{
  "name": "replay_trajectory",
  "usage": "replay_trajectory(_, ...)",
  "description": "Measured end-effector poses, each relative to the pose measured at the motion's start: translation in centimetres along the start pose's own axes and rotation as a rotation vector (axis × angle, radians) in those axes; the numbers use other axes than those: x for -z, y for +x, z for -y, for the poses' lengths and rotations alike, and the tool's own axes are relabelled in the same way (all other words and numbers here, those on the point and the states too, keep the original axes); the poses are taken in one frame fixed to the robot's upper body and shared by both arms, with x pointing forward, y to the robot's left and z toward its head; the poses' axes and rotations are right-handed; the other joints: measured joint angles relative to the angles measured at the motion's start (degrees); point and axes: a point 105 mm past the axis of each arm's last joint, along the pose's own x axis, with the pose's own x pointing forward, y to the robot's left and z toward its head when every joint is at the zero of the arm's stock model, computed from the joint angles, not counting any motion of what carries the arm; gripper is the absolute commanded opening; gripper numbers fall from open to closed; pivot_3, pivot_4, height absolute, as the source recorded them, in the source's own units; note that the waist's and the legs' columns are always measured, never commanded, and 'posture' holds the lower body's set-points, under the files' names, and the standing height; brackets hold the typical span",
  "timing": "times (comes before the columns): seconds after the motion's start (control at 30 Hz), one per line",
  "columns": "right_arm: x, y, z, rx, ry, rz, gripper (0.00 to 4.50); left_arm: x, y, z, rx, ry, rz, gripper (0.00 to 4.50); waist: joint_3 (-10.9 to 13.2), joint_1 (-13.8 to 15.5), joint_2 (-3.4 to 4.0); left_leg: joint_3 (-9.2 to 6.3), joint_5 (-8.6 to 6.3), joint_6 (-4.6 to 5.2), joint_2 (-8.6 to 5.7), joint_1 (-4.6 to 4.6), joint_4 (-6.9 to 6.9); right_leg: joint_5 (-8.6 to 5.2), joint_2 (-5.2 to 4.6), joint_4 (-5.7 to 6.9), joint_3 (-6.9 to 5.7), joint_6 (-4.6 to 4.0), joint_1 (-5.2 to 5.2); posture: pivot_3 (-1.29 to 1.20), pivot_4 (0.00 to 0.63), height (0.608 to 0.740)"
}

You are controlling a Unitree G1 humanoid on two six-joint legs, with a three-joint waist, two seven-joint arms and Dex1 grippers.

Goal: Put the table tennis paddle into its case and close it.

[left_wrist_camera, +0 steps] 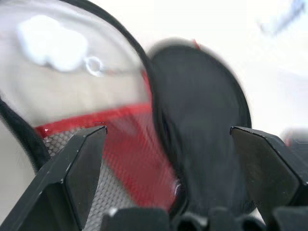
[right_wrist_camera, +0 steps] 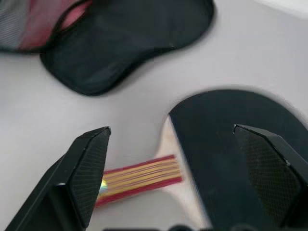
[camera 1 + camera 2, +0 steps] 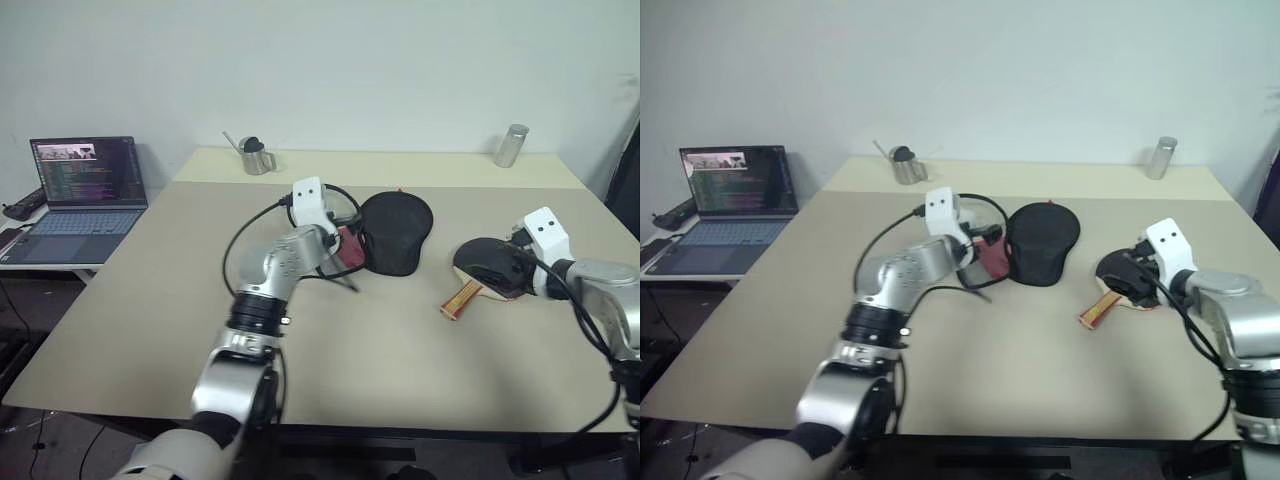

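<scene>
- I count one beige rectangular tabletop (image 3: 380, 340), one case, one paddle, two metal vessels, one laptop.
- Soft black fabric paddle-shaped case with red lower part (image 3: 395, 232) lies unzipped, flaps spread, near table centre.
- Round black-rubber table tennis paddle with striped wooden handle (image 3: 488, 272) lies flat at 3 o'clock of the case, apart from it; handle points to 7 o'clock.
- Left gripper (image 1: 168, 144): fingers wide apart, empty, over the case's red part.
- Right gripper (image 2: 187, 163): fingers wide apart, empty, over the paddle's handle-blade junction.
- Steel jug (image 3: 255, 156) at 11 o'clock, steel cylinder (image 3: 511, 146) at 1 o'clock, far edge.
- Open laptop (image 3: 85, 190) on a side desk at 9 o'clock.
</scene>
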Motion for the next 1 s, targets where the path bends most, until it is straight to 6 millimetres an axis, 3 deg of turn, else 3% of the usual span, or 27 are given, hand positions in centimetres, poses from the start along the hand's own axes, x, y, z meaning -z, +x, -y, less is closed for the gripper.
replay_trajectory(0.13,-1.1,-0.1,-1.2,0.105,0.121,-0.002,4.50,0.5,-2.4,-0.9,0.165,0.257,-0.050,4.47,-0.1,-0.2,0.09,-0.03,0.00,0.01,-0.05,0.02,-0.01,0.01,0.01,0.02,0.06,-0.03,-0.04,0.00,0.150,0.740)
replay_trajectory(0.23,-2.1,0.0,-1.0,0.244,0.223,0.016,4.50,1.7,-3.7,-2.8,0.222,0.392,-0.107,4.47,-0.1,-0.2,0.18,-0.03,0.00,0.01,-0.03,0.06,-0.02,0.02,0.05,0.10,0.09,-0.06,-0.07,0.00,0.150,0.740)
replay_trajectory(0.3,-1.8,0.4,-1.1,0.353,0.292,-0.017,4.50,2.1,-4.1,-4.0,0.234,0.456,-0.131,4.47,-0.1,-0.2,0.17,0.01,0.01,0.02,-0.06,0.04,0.00,0.01,0.04,0.28,0.17,-0.08,-0.19,0.00,0.150,0.740)
replay_trajectory(0.4,-1.0,1.2,-1.8,0.420,0.357,-0.077,4.50,2.0,-4.4,-4.5,0.261,0.507,-0.132,4.47,-0.1,0.0,0.18,0.03,0.01,0.03,-0.10,0.00,0.02,0.01,0.02,0.34,0.21,-0.08,-0.27,0.00,0.150,0.740)
replay_trajectory(0.67,2.1,3.1,-2.4,0.523,0.479,-0.251,4.50,3.4,-4.5,-3.1,0.353,0.548,-0.155,4.47,-0.1,-0.6,0.18,0.64,0.02,0.08,-0.07,-0.12,-0.01,0.01,0.08,0.77,0.89,-0.08,-0.88,0.00,0.150,0.740)
replay_trajectory(1.0,3.2,5.9,-3.2,0.528,0.516,-0.296,4.50,3.6,-4.6,-3.0,0.322,0.536,-0.151,4.47,-0.1,-2.6,0.19,1.06,0.01,0.12,0.11,0.04,-0.09,0.05,0.32,0.84,1.31,-0.11,-0.98,0.00,0.150,0.740)
